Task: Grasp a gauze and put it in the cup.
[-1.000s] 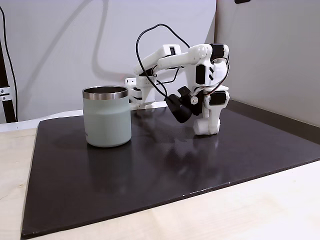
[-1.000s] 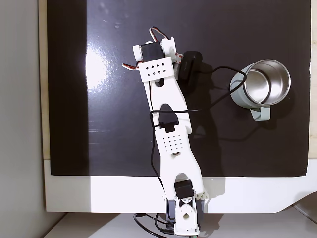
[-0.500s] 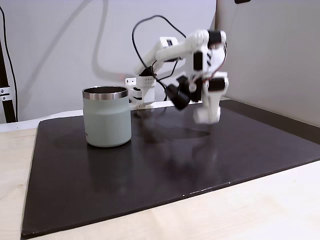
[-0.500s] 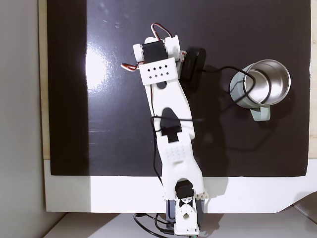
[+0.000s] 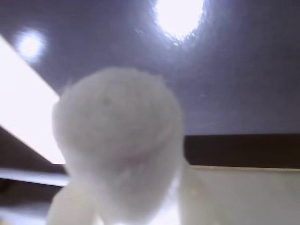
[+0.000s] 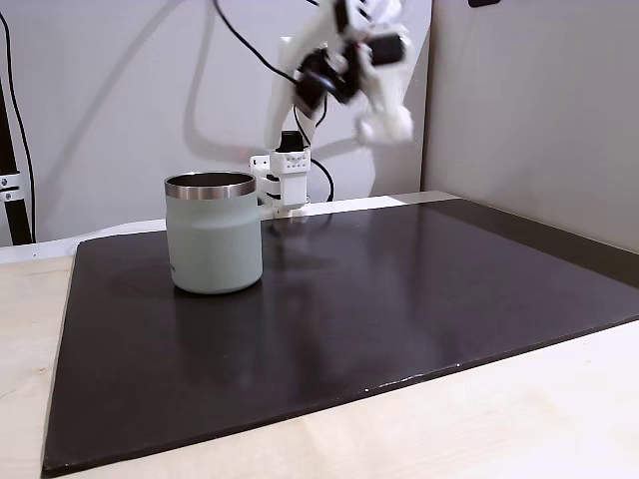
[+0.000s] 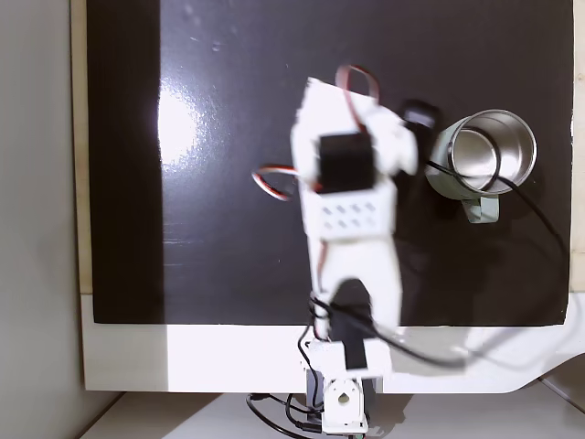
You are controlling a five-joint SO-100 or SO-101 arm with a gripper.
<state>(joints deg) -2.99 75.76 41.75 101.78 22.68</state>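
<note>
The gauze [image 5: 117, 136] is a soft white roll, blurred and very close in the wrist view, held between my white fingers [image 5: 70, 206]. In a fixed view my gripper [image 6: 385, 120] is motion-blurred, high above the dark mat and to the right of the cup [image 6: 213, 239], shut on the gauze. The cup is a pale grey-green tumbler with a steel rim, standing upright on the mat's left part. From above, the cup [image 7: 437, 174] stands at the right and my blurred wrist [image 7: 352, 174] hovers just left of it.
A glossy black mat [image 6: 399, 299] covers a light wooden table [image 6: 519, 419]. The arm's base [image 7: 338, 402] is at the mat's lower edge in a fixed view. A black cable [image 7: 498, 174] hangs over the cup. A grey wall panel [image 6: 539, 110] stands at the right.
The arm rose from low on the mat to high above it with the gauze, and swung toward the cup. The cup has not moved.
</note>
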